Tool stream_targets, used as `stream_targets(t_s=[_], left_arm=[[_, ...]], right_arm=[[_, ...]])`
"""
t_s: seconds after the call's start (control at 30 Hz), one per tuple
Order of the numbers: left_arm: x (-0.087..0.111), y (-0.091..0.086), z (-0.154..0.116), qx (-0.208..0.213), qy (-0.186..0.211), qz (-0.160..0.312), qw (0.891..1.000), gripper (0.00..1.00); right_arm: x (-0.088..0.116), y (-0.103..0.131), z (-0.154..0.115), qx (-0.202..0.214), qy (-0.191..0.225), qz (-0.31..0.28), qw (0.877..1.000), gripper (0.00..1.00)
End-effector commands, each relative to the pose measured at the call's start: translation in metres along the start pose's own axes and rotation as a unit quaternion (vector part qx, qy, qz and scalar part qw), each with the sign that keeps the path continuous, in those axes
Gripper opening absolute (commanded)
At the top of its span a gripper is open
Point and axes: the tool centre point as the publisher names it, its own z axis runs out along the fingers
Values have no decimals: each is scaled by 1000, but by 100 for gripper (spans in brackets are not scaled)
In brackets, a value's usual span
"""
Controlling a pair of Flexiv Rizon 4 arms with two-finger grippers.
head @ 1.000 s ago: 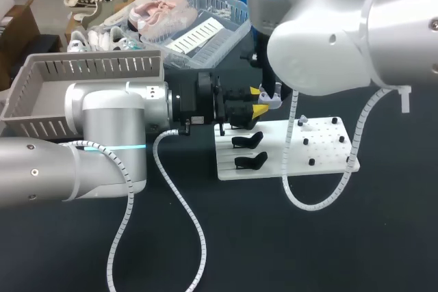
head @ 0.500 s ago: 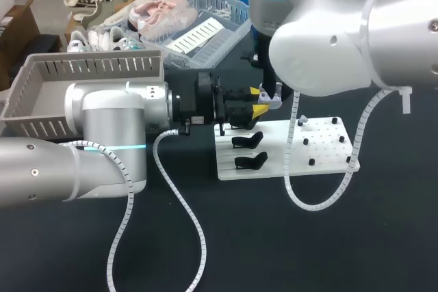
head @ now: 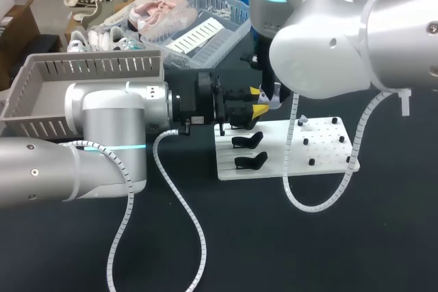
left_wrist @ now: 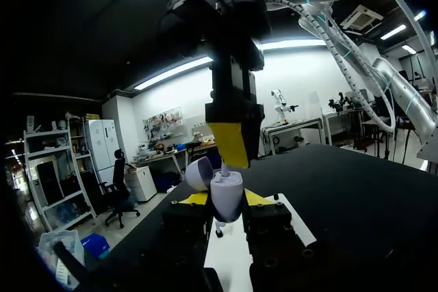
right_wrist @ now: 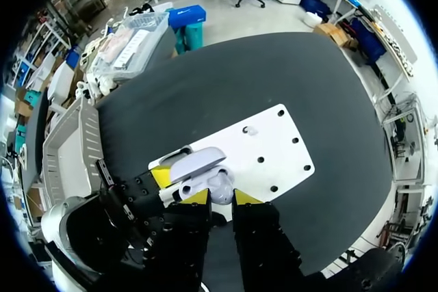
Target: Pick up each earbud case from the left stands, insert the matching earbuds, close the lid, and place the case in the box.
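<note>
Only the right arm has shifted, slightly. On the dark table are counted one grey slatted box, one white pegboard and three black stands. One open lilac earbud case is pinched by the left gripper; the right gripper is directly above it, and most likely grips an earbud.

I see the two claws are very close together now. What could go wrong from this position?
1. The right claw sits right above the open earbud case, which the left claw holds from two sides. An off-centre push could tilt the case or make it slip out.
2. The raised lid stands close beside the right claw, so it may get knocked or strained.
3. A dropped case would probably land on the white board near the black stands.
</note>
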Motion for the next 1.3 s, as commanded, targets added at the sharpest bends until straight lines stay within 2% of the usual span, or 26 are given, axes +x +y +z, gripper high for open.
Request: stream_targets(t_s=[0.03, 0.57, 0.63, 0.67, 0.73, 1.0, 1.3], left_arm=[[0, 0, 1, -1, 0, 0, 1000, 0], [0, 0, 1, -1, 0, 0, 1000, 0], [0, 0, 1, -1, 0, 0, 1000, 0], [0, 0, 1, -1, 0, 0, 1000, 0], [0, 0, 1, -1, 0, 0, 1000, 0], [0, 0, 1, -1, 0, 0, 1000, 0], [0, 0, 1, -1, 0, 0, 1000, 0]], right_arm=[[1, -1, 3, -2, 1, 1, 1000, 0], [0, 1, 11, -3, 14, -2, 1000, 0], [-1, 1, 12, -4, 15, -3, 1000, 17], [-1, 1, 12, -4, 16, -3, 1000, 33], [0, 2, 10, -5, 15, -4, 1000, 48], [-1, 3, 3, -7, 7, -8, 1000, 56], [4, 0, -3, -14, 0, -11, 1000, 53]])
